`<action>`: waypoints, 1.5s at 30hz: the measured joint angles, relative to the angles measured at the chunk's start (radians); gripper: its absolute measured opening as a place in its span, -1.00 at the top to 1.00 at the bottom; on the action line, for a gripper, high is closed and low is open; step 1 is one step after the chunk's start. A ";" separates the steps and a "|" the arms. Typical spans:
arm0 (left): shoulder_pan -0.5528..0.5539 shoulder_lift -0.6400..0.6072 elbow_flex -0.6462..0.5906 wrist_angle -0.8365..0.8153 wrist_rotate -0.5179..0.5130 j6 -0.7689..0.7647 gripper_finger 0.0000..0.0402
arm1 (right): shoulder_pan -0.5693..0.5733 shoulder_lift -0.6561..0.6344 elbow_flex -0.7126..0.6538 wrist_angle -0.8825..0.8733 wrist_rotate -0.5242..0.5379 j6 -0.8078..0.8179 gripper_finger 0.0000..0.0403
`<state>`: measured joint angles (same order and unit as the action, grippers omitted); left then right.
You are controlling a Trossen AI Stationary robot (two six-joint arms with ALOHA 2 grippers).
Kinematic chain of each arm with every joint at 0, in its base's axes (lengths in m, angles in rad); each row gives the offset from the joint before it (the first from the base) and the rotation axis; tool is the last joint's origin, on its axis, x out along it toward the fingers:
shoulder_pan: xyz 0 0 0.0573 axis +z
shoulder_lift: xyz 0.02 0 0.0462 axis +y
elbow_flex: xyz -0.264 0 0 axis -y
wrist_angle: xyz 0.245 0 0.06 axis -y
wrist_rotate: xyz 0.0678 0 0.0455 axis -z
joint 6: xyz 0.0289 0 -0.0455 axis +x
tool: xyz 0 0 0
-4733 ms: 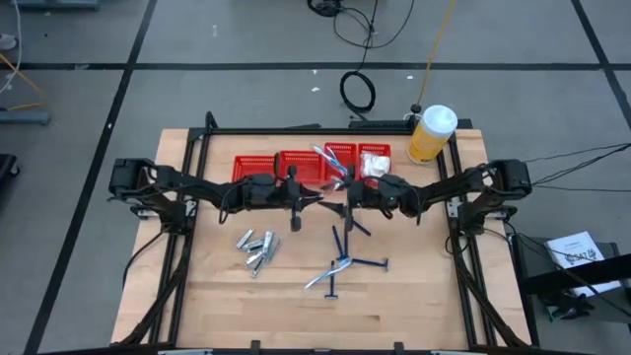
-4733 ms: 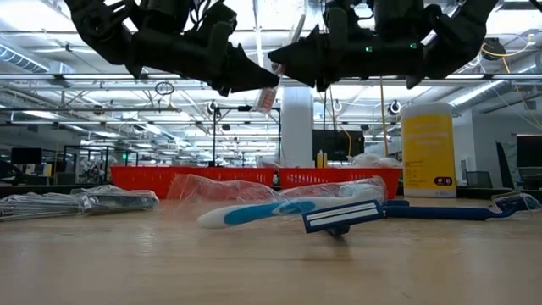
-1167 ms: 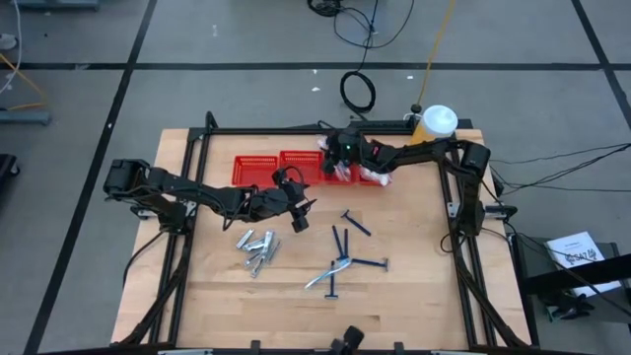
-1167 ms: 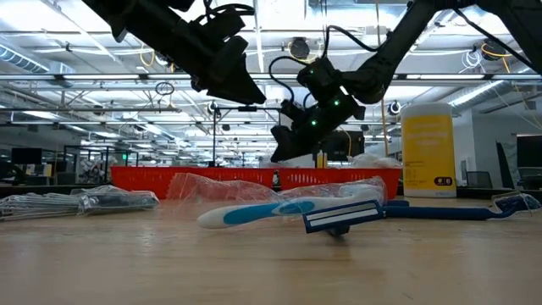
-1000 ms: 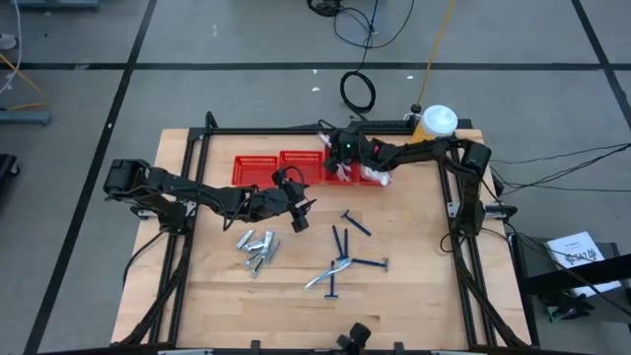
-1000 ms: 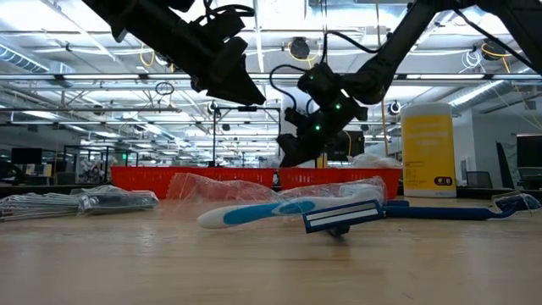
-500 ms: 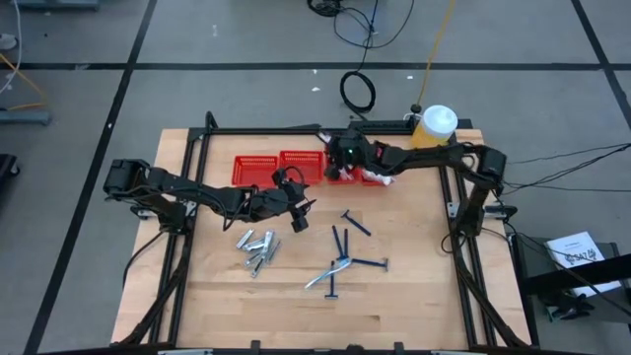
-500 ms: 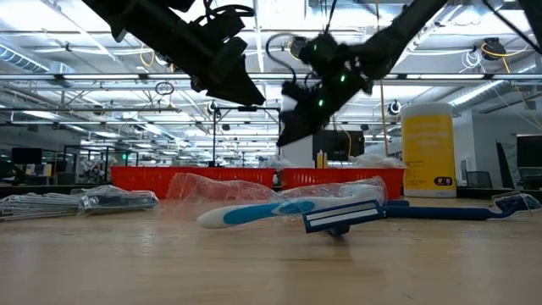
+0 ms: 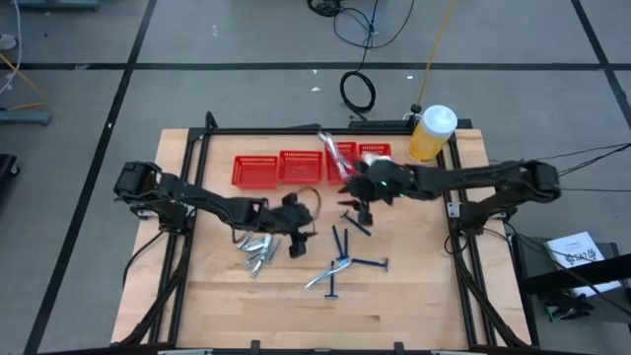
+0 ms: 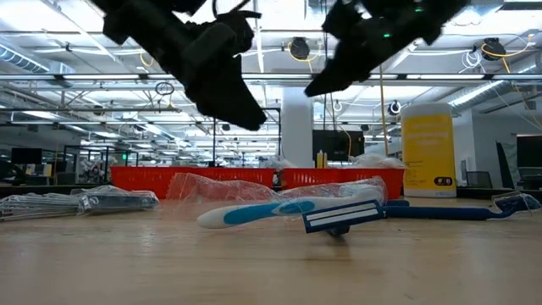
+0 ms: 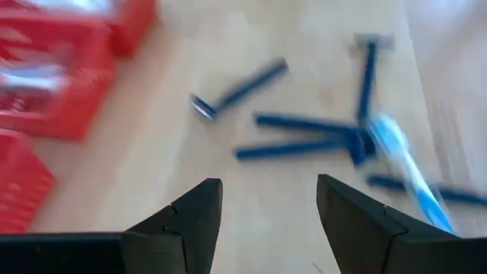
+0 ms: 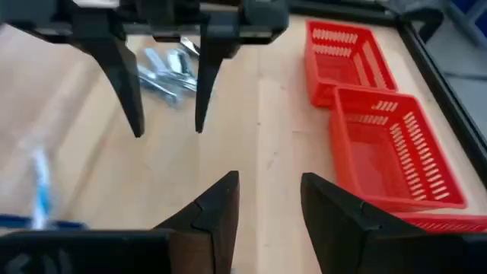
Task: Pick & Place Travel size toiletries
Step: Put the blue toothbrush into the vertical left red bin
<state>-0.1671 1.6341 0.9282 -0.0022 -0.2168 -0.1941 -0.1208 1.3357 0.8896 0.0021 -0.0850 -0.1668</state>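
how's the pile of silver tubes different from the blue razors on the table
The silvery tubes are short, stubby and bunched tight in one heap near the left gripper. The dark-blue razors are long, thin sticks, fanned out and crossing each other toward the table's middle, one lying beside the right gripper. Both sets lie flat on the wooden table, outside the red baskets, and neither gripper holds any.

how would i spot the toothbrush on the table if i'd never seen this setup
Start at the wooden table and look to its near middle, below the row of red baskets. There a loose cluster of dark-blue razors lies crossed. The toothbrush lies among them: the only white and light-blue stick, slanting out of the cluster's left side.
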 joint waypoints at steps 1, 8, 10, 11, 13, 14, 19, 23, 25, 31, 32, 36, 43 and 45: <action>-0.019 0.026 0.043 -0.055 0.000 0.005 -0.04 | 0.015 -0.023 -0.035 0.033 0.014 0.004 0.36; -0.129 0.224 0.388 -0.451 0.014 -0.011 -0.04 | 0.086 -0.129 -0.272 0.365 0.113 0.057 0.36; -0.155 0.280 0.457 -0.505 0.018 -0.034 -0.04 | 0.104 -0.141 -0.327 0.454 0.137 0.066 0.36; -0.166 0.304 0.483 -0.522 0.028 -0.052 -0.04 | 0.112 -0.142 -0.350 0.503 0.142 0.074 0.36; -0.186 0.352 0.527 -0.548 0.037 -0.102 -0.04 | 0.132 -0.140 -0.390 0.590 0.142 0.086 0.36; -0.195 0.371 0.540 -0.546 0.038 -0.132 -0.04 | 0.144 -0.141 -0.405 0.622 0.142 0.095 0.36; -0.228 0.437 0.554 -0.540 0.053 -0.234 -0.04 | 0.194 -0.143 -0.425 0.681 0.148 0.090 0.36; -0.239 0.474 0.555 -0.547 0.040 -0.324 -0.04 | 0.234 -0.147 -0.425 0.698 0.195 0.074 0.36; -0.237 0.495 0.555 -0.548 0.035 -0.367 -0.04 | 0.247 -0.146 -0.425 0.697 0.196 0.071 0.36; -0.237 0.533 0.561 -0.544 0.022 -0.405 -0.04 | 0.280 -0.146 -0.425 0.705 0.197 0.071 0.36; -0.237 0.538 0.561 -0.550 0.023 -0.414 -0.02 | 0.283 -0.146 -0.425 0.704 0.197 0.068 0.36; -0.243 0.534 0.561 -0.574 0.026 -0.425 0.25 | 0.288 -0.146 -0.425 0.702 0.197 0.065 0.36; -0.265 0.451 0.550 -0.710 0.014 -0.414 0.92 | 0.287 -0.146 -0.425 0.674 0.198 0.050 0.36; -0.286 0.395 0.549 -0.758 -0.071 -0.418 0.93 | 0.287 -0.146 -0.425 0.665 0.198 0.050 0.36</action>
<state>-0.4528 2.0293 1.4769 -0.7604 -0.2875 -0.6124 0.1661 1.1892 0.4644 0.6669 0.1127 -0.1170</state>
